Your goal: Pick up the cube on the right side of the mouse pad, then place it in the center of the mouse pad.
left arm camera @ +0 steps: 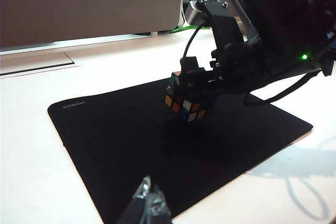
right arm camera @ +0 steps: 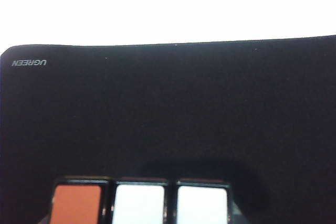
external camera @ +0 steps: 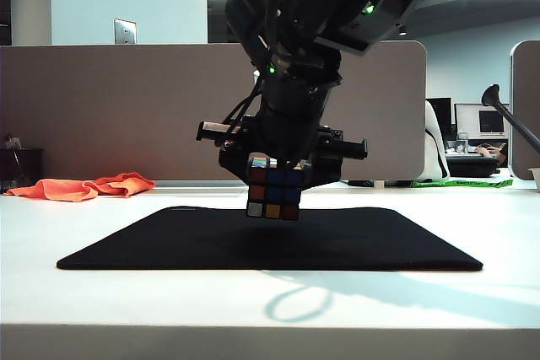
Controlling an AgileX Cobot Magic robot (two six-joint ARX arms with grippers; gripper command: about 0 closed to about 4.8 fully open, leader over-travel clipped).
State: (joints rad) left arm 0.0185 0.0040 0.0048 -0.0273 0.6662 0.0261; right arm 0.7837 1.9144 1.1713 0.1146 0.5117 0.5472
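We see the right pincer (external camera: 274, 181) at the exterior view's centre pinching the small puzzle cube with black edges and coloured stickers (external camera: 273, 196), held just above the middle of the thin black rectangular mouse pad (external camera: 169, 246). We judge the carry done; next, lower and release. The left pincer (left arm camera: 148, 203), low in its view, is shut and empty. An orange-red cloth (external camera: 84, 186) lies far left on the white counter (external camera: 270, 309); nothing obstructs.

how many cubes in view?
1. The cube is held in the right hand above the pad. None seen elsewhere.
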